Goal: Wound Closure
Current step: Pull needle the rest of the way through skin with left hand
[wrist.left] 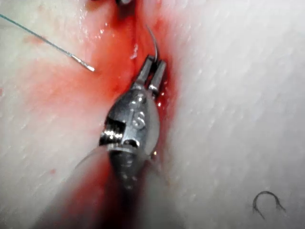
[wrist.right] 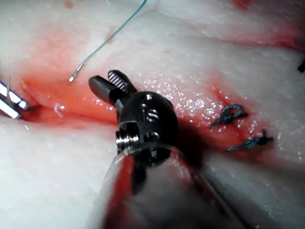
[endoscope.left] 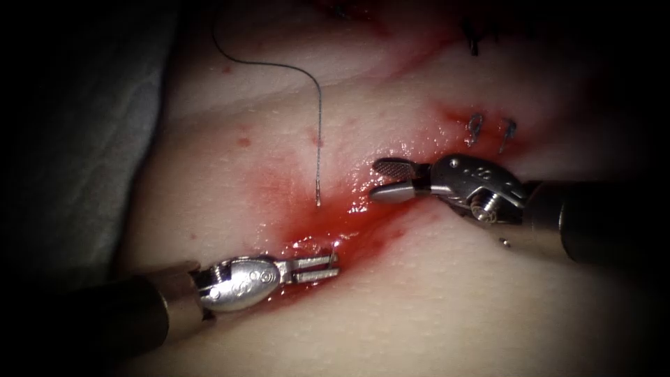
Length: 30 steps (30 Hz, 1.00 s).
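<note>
needle perhaps in left tool

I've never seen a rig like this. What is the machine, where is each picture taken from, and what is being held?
It is a surgical practice robot: two thin arms, each ending in a small steel two-jawed tool. One picture looks down through an endoscope. The other two come from cameras near each arm's wrist.

The pale slab is pork belly, the tissue, with a cut wet with red fluid.

The left tool, in the cut, grips a thin curved steel needle. I cannot tell whether it is in the tissue. The right tool hovers over the cut, open and empty.

A dark thread lies left of the cut. Two dark thread knots sit beyond the right tool.
</note>
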### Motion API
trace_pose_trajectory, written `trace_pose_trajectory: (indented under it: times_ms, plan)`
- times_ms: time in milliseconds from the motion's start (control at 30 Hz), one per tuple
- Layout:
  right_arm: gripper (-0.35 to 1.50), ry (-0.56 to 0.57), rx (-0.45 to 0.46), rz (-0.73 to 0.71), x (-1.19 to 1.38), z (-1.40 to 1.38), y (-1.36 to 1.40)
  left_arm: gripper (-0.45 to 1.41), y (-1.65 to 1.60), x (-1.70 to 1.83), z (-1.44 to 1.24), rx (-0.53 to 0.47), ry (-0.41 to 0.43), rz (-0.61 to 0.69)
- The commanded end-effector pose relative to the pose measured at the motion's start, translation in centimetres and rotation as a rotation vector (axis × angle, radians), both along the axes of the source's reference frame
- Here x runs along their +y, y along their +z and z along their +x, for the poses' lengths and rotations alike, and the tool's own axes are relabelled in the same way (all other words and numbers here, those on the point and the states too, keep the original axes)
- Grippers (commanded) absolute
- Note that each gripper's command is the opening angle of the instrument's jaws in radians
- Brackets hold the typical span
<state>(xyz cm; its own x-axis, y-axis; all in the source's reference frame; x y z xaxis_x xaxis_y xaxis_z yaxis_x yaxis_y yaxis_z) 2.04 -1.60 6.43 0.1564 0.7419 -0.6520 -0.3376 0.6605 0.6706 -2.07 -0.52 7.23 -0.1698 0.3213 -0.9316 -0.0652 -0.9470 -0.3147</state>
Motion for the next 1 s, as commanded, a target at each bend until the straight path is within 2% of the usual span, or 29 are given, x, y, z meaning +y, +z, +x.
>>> trace_pose_trajectory:
  times_ms: [33,133,267,333,500,733,833,1000]
  plan:
    - [-0.06,-0.016,0.006,-0.013,0.0,0.06,0.04,-0.45,0.02,-0.05,-0.06,-0.017,-0.002,0.024]
    - [0.56,-0.062,0.021,-0.065,0.02,0.07,0.03,-0.45,-0.1,-0.09,-0.08,-0.059,-0.015,0.112]
    - [0.64,-0.085,0.038,-0.078,0.02,0.08,0.02,-0.45,-0.26,-0.15,-0.11,-0.099,-0.029,0.209]
    - [0.78,-0.099,0.049,-0.074,0.02,0.1,0.01,-0.45,-0.34,-0.17,-0.12,-0.111,-0.029,0.248]
    - [0.78,-0.125,0.068,-0.075,0.01,0.11,-0.01,-0.45,-0.52,-0.23,-0.12,-0.133,-0.031,0.338]
    - [0.46,-0.168,0.101,-0.069,-0.06,0.12,-0.05,-0.45,-0.72,-0.26,-0.09,-0.148,-0.017,0.389]
    - [0.42,-0.181,0.118,-0.035,-0.09,0.13,-0.07,-0.45,-0.83,-0.23,-0.08,-0.154,-0.01,0.399]
    - [0.42,-0.163,0.117,0.018,-0.13,0.14,-0.09,-0.45,-1.08,-0.09,-0.04,-0.129,-0.023,0.223]
